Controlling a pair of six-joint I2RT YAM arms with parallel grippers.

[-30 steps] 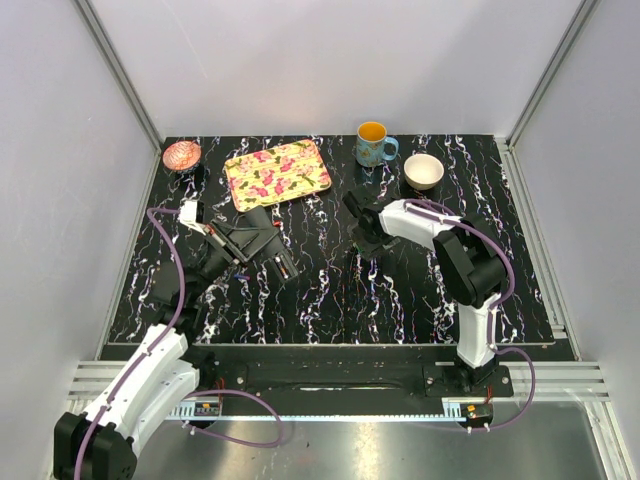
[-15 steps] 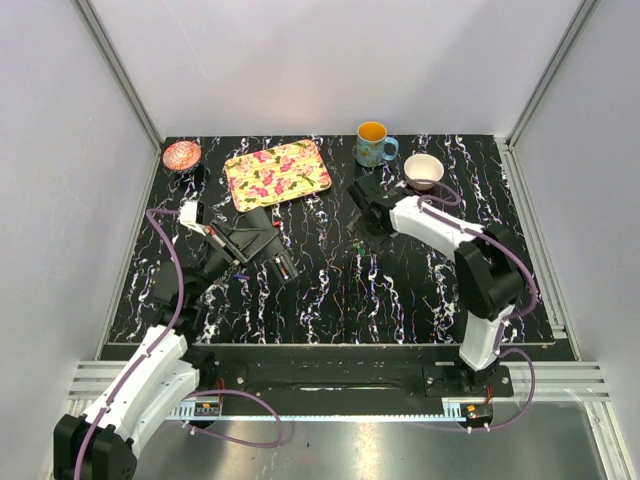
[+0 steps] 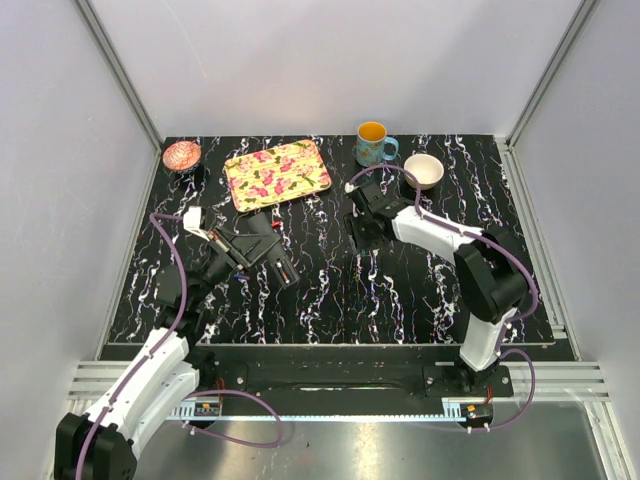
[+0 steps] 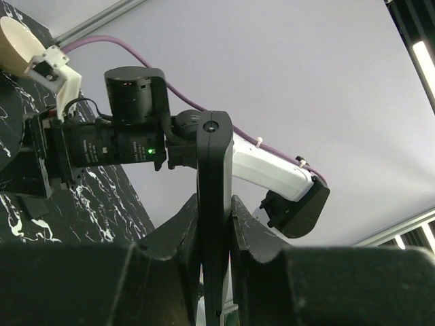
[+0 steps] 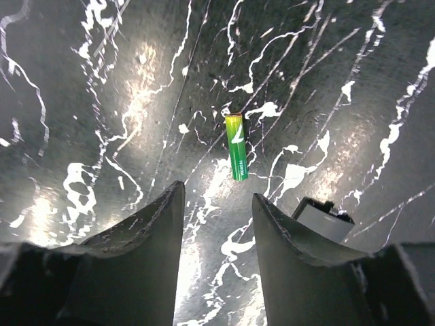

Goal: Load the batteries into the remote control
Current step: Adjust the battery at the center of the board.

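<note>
Green-yellow battery, one; black remote control, one.

Table: black top with white marble-like veins, glossy, with bright glare patches in the right wrist view. Walls: plain pale grey panels on three sides, joined by aluminium corner posts. Near edge: metal rail. Ceiling light strip is lit.
</note>
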